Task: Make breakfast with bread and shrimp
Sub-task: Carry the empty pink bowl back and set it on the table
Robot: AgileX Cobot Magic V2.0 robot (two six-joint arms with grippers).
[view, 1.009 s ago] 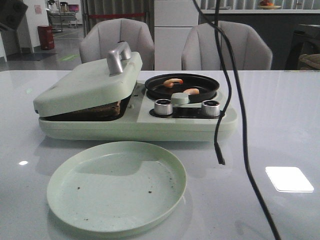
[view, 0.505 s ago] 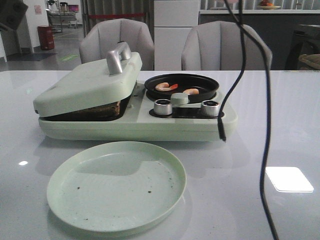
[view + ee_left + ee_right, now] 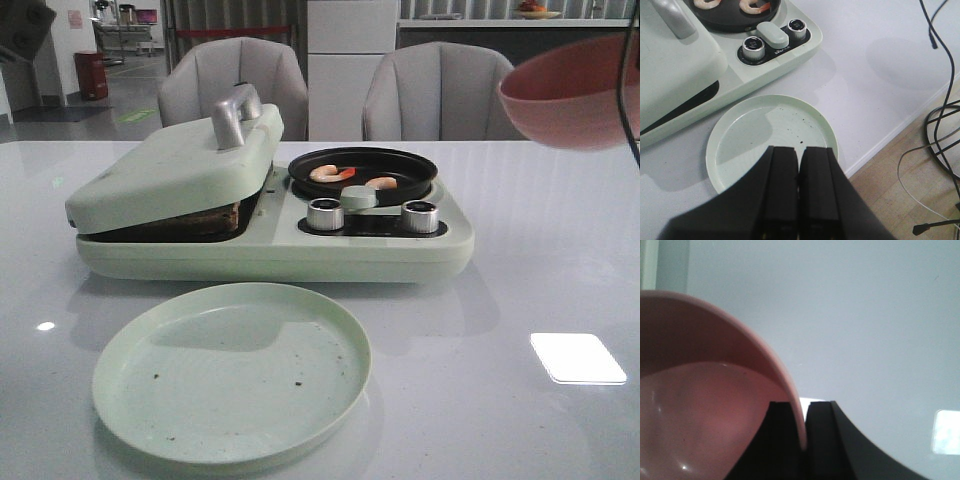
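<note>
Two shrimp (image 3: 345, 177) lie in the round black pan (image 3: 363, 170) at the right rear of a pale green breakfast cooker (image 3: 270, 240) sitting toward the far side of the tabletop (image 3: 540, 260), while dark-crusted bread (image 3: 195, 220) shows in the gap under the cooker's hinged lid (image 3: 175, 165), which rests tilted on it. The right tool (image 3: 799, 412) is clamped on the rim of an empty pink bowl (image 3: 575, 90), held in the air above the tabletop's right side, well apart from the cooker. The left tool (image 3: 799, 160) hangs with its fingers pressed together on nothing, over the near edge of an empty green plate (image 3: 232, 375) set just in front of the cooker. The shrimp step looks finished; the bowl most likely needs setting down on the bare right side, which offers wide open room. Plating the bread would then call for lifting the lid by its metal handle (image 3: 235, 115). The plate sits close to the tabletop's near edge, leaving little margin there.
</note>
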